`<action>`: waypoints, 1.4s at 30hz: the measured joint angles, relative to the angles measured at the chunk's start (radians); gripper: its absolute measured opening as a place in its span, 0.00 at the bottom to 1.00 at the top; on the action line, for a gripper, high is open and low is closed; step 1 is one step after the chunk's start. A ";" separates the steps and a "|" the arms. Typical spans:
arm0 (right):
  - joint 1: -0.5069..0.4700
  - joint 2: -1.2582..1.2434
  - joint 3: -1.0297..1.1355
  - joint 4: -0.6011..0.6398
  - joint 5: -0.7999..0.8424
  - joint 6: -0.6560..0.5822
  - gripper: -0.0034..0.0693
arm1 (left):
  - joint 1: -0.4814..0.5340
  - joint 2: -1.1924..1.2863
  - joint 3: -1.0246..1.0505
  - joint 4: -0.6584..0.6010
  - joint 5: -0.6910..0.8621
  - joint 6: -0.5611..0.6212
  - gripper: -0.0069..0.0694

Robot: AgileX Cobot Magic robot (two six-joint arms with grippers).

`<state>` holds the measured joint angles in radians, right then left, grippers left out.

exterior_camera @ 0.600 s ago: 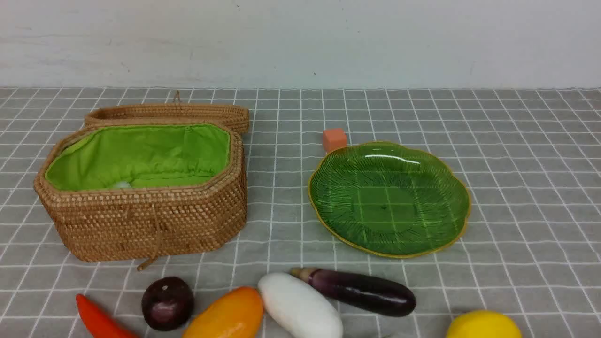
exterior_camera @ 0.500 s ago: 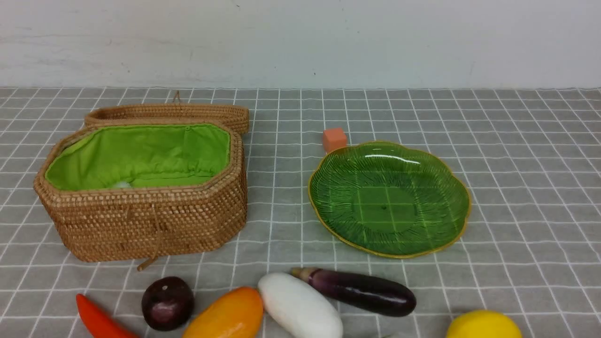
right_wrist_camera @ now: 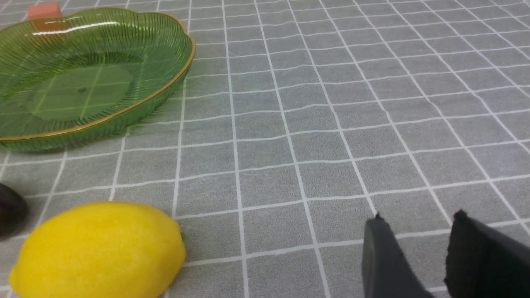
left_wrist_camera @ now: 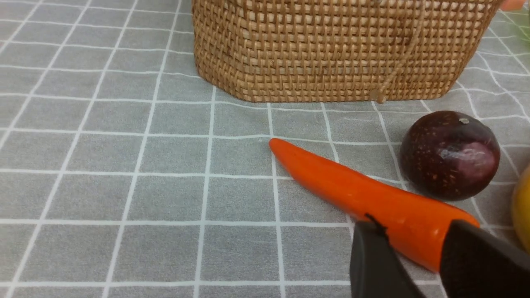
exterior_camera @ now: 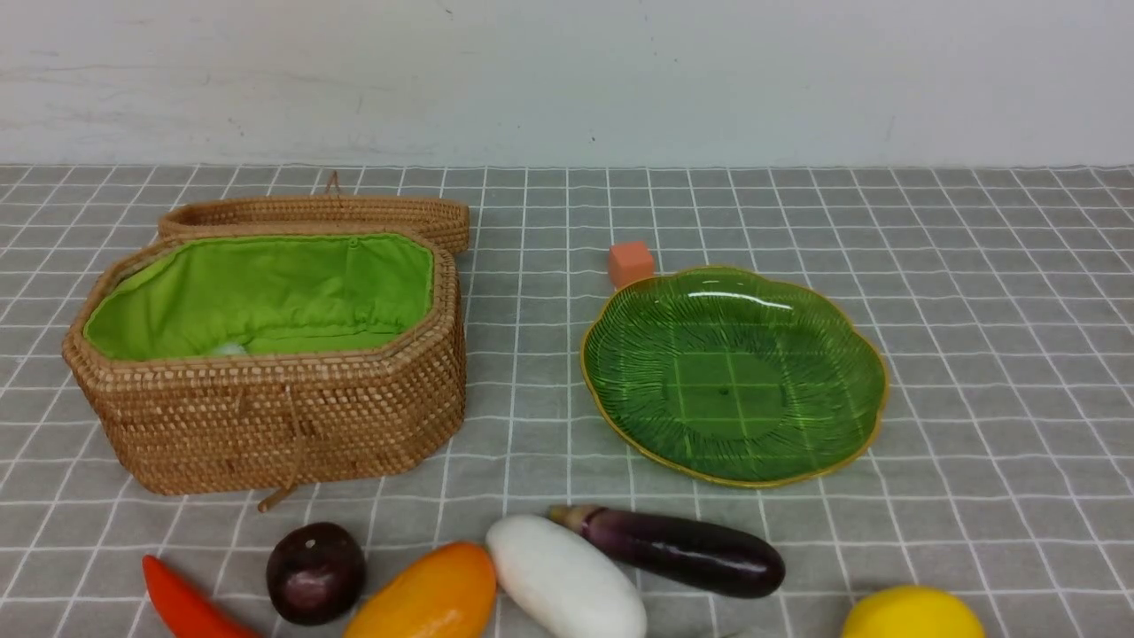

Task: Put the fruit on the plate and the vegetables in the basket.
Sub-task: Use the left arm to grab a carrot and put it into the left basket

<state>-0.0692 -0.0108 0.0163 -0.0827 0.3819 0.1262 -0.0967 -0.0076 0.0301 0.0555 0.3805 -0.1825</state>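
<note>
On the grey gridded cloth counter [exterior_camera: 974,310], one tan woven rattan octagonal basket [exterior_camera: 266,425], lined in green, sits toward 9 o'clock. One ribbed translucent green glass plate [exterior_camera: 735,381] sits toward 3. Six glossy toys line the 6 o'clock edge: slim red chili [exterior_camera: 186,607], round dark purple ball [exterior_camera: 316,571], oval orange-yellow mango [exterior_camera: 425,598], fat white radish [exterior_camera: 567,580], long purple eggplant [exterior_camera: 687,549], yellow lemon [exterior_camera: 912,616]. The left hand [left_wrist_camera: 414,225] is released by the chili; the right hand [right_wrist_camera: 418,219] is released near the lemon.

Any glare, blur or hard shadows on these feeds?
Front view: soft even light, one white glare streak on the far side of the plate. Left wrist view: chili pepper and basket weave sharp, left gripper a dark featureless shape. Right wrist view: a similar streak on the plate, lemon crisp, right gripper equally dark.
</note>
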 joint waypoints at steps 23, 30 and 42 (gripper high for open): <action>0.000 0.000 0.000 0.000 0.000 0.000 0.38 | 0.000 0.000 0.001 -0.187 -0.461 -0.198 0.40; 0.000 0.000 0.000 0.000 0.000 0.000 0.38 | 0.000 0.012 -0.214 -0.210 -0.354 -0.207 0.40; 0.000 0.000 0.000 0.000 0.000 0.001 0.38 | 0.000 0.436 -0.653 -0.212 0.080 -0.199 0.40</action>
<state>-0.0692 -0.0108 0.0163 -0.0827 0.3819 0.1268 -0.0967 0.4284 -0.6229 -0.1561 0.4603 -0.3813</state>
